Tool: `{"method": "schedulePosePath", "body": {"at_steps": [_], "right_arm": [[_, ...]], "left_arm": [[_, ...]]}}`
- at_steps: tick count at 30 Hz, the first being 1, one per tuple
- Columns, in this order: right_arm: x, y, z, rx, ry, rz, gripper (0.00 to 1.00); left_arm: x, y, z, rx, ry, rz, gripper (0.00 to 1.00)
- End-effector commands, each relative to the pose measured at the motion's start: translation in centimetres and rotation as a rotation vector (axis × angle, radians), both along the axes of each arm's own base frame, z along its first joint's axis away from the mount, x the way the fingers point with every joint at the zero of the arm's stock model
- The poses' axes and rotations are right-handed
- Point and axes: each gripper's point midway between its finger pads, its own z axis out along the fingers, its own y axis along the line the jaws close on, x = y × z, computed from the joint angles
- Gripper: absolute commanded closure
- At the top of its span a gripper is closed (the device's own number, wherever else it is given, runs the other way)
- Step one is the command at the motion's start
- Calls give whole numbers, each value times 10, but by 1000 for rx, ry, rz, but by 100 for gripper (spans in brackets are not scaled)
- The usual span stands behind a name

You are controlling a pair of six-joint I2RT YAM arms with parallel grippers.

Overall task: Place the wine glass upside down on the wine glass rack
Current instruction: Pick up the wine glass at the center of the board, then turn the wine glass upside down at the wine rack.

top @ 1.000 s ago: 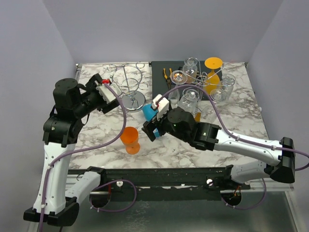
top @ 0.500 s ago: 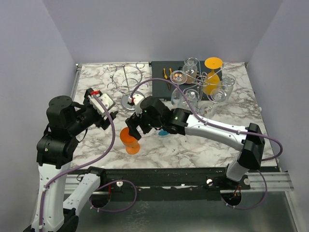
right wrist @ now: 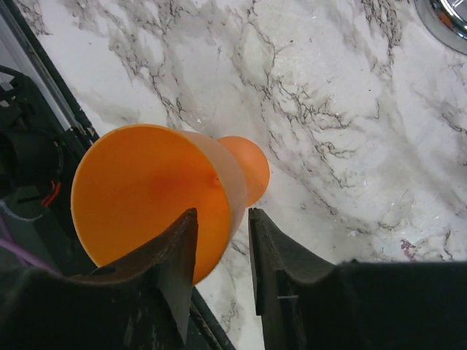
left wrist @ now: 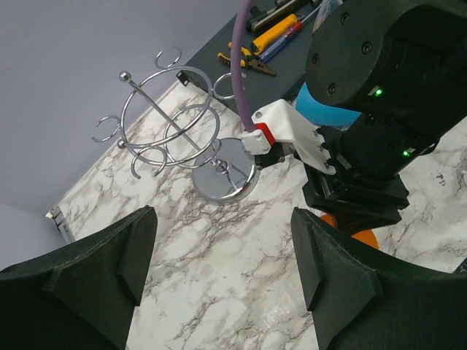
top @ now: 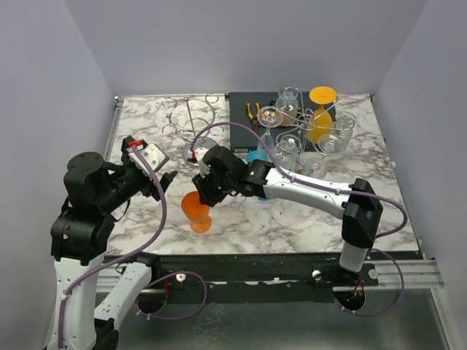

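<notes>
- Orange glass (left wrist: 359, 238): left wrist view shows only a sliver below the right gripper (top: 206, 191).
- Right wrist view: fingers (right wrist: 171, 270) cover its near rim; contact unclear.
- Rack base (right wrist: 446, 18): cut off at the corner.

The gripper (right wrist: 221, 222) straddles the rim of the orange wine glass (right wrist: 146, 189) on the marble table (right wrist: 328, 109).

That orange wine glass (right wrist: 157, 197) looks like smooth, slightly see-through plastic with a soft sheen. The rack (left wrist: 179, 127) is bright polished metal wire, mirror-shiny at its base. The table (right wrist: 328, 109) is glossy, grey-veined white marble.
</notes>
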Motion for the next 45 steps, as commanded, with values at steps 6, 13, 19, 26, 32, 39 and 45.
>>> {"method": "schedulePosePath", "body": {"at_steps": [6,13,19,26,32,39,45], "right_arm": [[1,0,25,56,-5,19,92],[18,-38,132,259,-281,-102,99],[24,-89,221,494,-546,-231,99],[14,-123,278,672,-692,-273,99],[6,-130,304,742,-773,-240,99],[0,-130,315,782,-804,-210,99],[-5,-125,313,799,-805,-171,99]], "left_arm": [[4,3,22,-58,-1,52,19],[12,-1,38,-114,17,66,20],[17,-7,42,-154,51,58,22],[24,-13,39,-217,115,64,28],[29,-31,38,-319,229,17,29],[31,-43,16,-371,345,-13,28],[37,-47,19,-405,318,-26,30]]}}
